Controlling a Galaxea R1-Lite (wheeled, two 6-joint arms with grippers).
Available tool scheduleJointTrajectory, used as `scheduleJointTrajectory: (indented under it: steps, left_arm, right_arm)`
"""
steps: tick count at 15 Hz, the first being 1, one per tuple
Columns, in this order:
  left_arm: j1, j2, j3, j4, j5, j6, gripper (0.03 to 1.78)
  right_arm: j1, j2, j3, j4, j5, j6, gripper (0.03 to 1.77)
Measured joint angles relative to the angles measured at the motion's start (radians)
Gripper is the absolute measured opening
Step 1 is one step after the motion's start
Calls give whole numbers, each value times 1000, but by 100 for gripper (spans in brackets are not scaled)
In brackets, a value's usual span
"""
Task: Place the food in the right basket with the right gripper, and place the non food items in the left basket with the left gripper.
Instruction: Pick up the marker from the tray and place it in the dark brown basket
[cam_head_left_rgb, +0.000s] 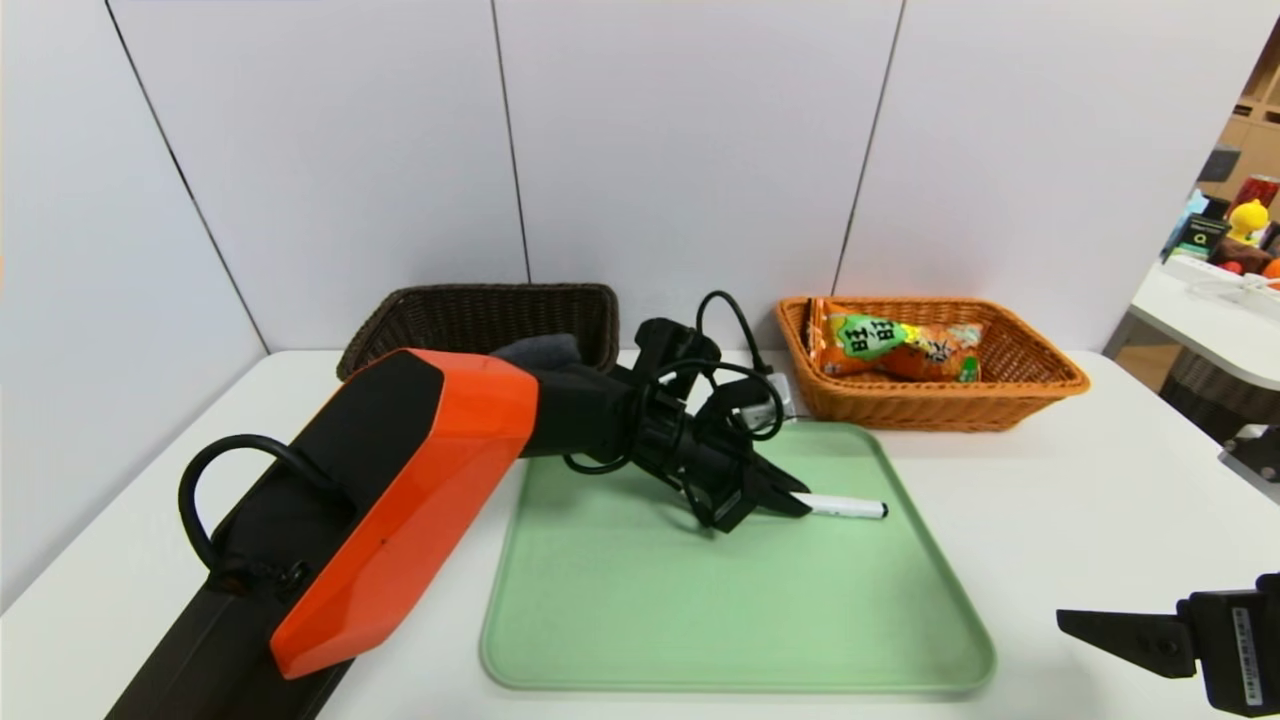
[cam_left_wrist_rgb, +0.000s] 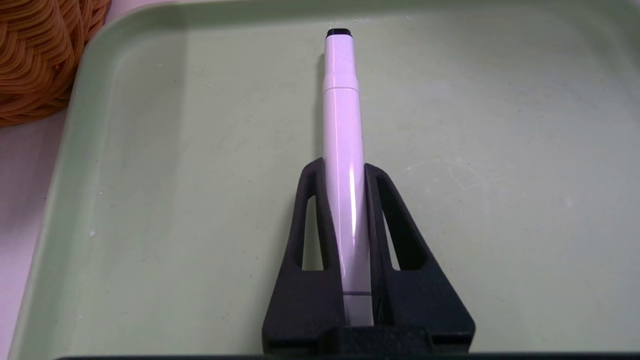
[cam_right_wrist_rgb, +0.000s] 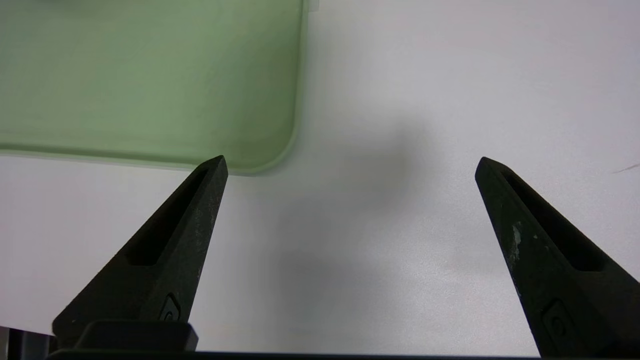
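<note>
White marker pen (cam_left_wrist_rgb: 341, 150) lies flat on the green tray (cam_head_left_rgb: 620, 620), toward the tray's far right part, black cap end pointing to the robot's right. Left gripper (cam_left_wrist_rgb: 341, 167) is closed on it: in the left wrist view both jaws press against the barrel from either side, gripping the rear half, with the capped front half projecting well past the tips. Pen looks not yet lifted; it seems to rest on the tray surface. Handling judgement: light, rigid, smooth glossy plastic, round in section, so likely to slip or swivel between hard pointed jaws; a grip nearer mid-barrel would balance it better, but at this weight the present hold should serve if the lift is gentle. Not fragile. Dark grey rolled cloth (cam_head_left_rgb: 540, 351) shows just behind the orange arm shell, at the rim of the dark brown left basket (cam_head_left_rgb: 480, 310); whether it lies fully inside I cannot tell. Orange snack bag (cam_head_left_rgb: 895, 348) lies inside the orange-tan right basket (cam_head_left_rgb: 1040, 385), so the food part appears done. Right gripper (cam_right_wrist_rgb: 350, 165) hangs with jaws wide apart and empty over bare white table (cam_head_left_rgb: 1080, 500), near the tray's near right corner, well apart from the pen. Remaining step, as judged: carry the pen across to the left basket.
</note>
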Motion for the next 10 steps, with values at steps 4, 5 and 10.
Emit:
scheduleJointTrajectory:
  steps: [4,5,10]
  left_arm:
    - [4,-47,0,0,2,-27,20]
    - [9,-62,0,-1,2,-40,20]
    - [40,-140,0,16,1,-67,20]
  right_arm:
    - [0,0,-2,-1,0,0,171]
    - [0,0,-4,-1,0,0,171]
    - [1,0,-10,-1,1,0,171]
